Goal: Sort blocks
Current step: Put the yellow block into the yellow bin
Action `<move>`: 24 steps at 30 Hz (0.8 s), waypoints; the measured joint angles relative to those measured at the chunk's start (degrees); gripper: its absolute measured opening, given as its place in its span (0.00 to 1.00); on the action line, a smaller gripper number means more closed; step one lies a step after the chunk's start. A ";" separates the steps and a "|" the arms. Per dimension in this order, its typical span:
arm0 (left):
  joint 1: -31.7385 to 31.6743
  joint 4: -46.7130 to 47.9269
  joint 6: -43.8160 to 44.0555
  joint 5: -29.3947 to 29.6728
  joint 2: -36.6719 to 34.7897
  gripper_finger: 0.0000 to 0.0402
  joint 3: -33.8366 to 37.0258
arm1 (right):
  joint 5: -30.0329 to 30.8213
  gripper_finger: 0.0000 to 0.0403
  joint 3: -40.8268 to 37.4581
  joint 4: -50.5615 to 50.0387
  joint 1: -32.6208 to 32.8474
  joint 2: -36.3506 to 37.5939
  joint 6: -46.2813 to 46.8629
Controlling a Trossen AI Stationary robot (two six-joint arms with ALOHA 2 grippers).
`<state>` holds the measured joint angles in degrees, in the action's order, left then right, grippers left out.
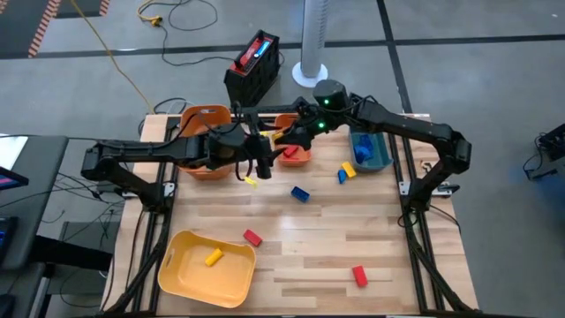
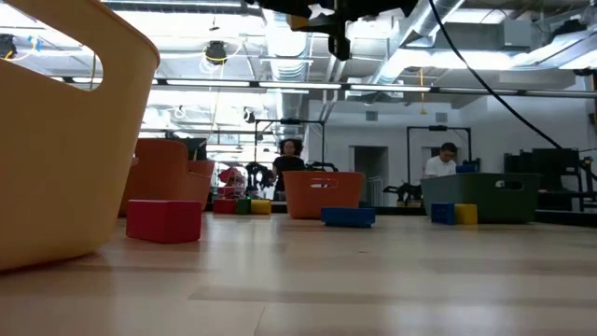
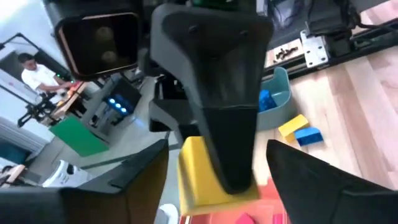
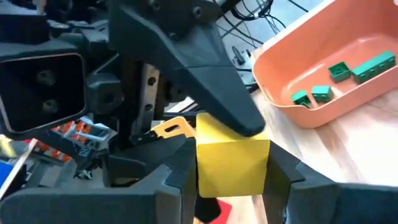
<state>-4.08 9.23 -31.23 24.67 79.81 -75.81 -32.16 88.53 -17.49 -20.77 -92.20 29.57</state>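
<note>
the right pincer's finger point(image 3: 227, 118) is hiding much of the yellow block point(image 3: 205, 180), while the yellow bin point(image 2: 65, 140) is running past the low view's left and top edges.

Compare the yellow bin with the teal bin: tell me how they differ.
The yellow bin sits at the table's near left corner; the teal bin sits at the far right edge. The yellow bin holds one yellow block; the teal bin holds blue blocks. From above, the yellow bin looks the larger of the two. Both are open-topped plastic bins standing upright on the wooden table.
</note>
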 joint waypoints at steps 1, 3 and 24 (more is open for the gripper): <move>0.00 -0.13 0.27 0.05 0.00 0.64 0.00 | 0.00 0.33 0.00 0.04 0.02 0.00 0.00; -0.04 -0.26 0.64 0.08 0.00 0.59 0.00 | 0.16 0.33 0.00 0.03 0.04 0.00 0.00; -1.00 0.81 11.54 -0.16 -0.02 0.33 0.00 | -3.88 0.67 -0.02 -2.15 -4.38 1.36 2.40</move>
<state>-5.07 10.04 -19.69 24.51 79.79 -75.81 -36.04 88.51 -19.64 -25.16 -90.84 31.97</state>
